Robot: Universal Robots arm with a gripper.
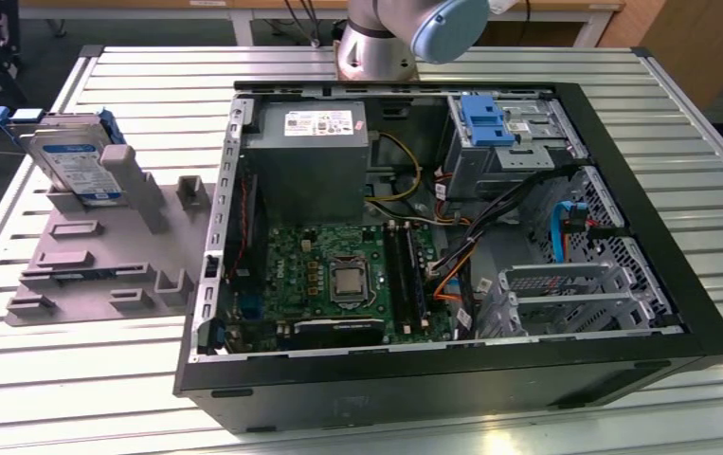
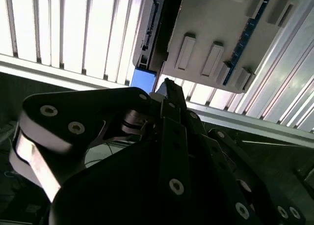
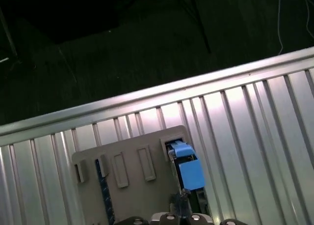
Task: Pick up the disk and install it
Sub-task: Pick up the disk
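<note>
1. Closest in the second wrist view is the black metal gripper (image 2: 168,90). I cannot tell if it is apart or together.
2. Just below it, in the first wrist view, is the flat silver disk with blue plastic side rails (image 3: 189,170). It stands on its edge in a slot of the grey plastic holder (image 3: 132,146) on the ribbed metal worktop (image 3: 245,126).
3. A crooked drop could bump a blue rail or the holder wall and jam the disk (the slot looks snug).
4. The grey arm with blue caps (image 1: 380,43) seems to point its wrist down, with the gripper over the disk and not touching it.
5. Farther off, on the exterior view's right, lies the open black computer case (image 1: 702,332). Its loose cables (image 1: 462,270) could snag the disk.
</note>
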